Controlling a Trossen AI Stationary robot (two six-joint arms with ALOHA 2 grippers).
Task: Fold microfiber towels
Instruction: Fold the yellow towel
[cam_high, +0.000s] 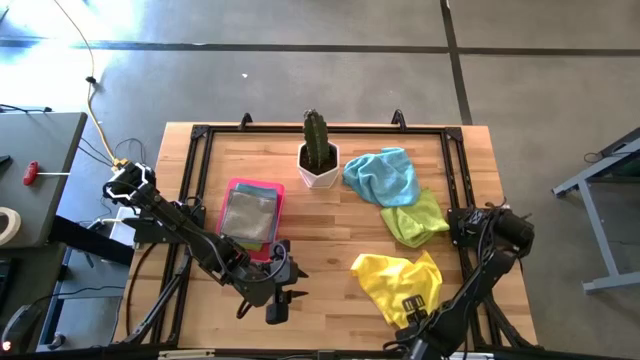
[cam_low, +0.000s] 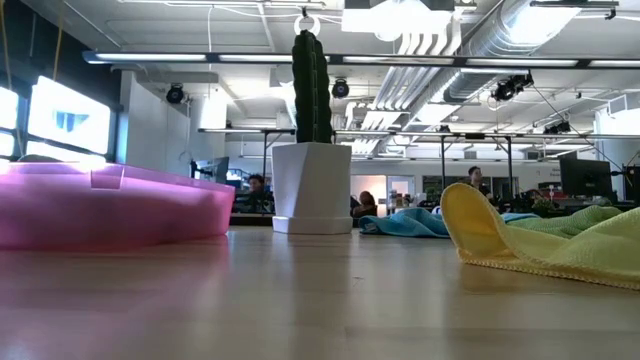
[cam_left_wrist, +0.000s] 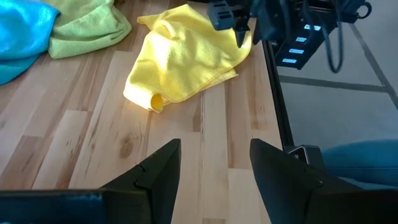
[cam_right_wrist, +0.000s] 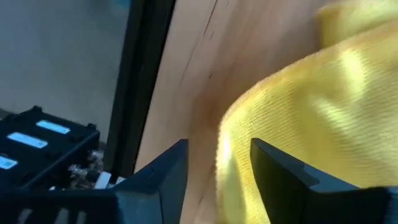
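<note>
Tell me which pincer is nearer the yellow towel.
Right. The right pincer is at the yellow towel's edge; the left pincer sits open over bare wood, apart from it.

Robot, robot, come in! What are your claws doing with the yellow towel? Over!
Right gripper jaws open around yellow towel edge, not clamped. Left gripper open, empty, over bare wood. Nothing in the way.

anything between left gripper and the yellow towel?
Nothing: only bare wood table between the left gripper, open, and the yellow towel, clearest in the left wrist view.
</note>
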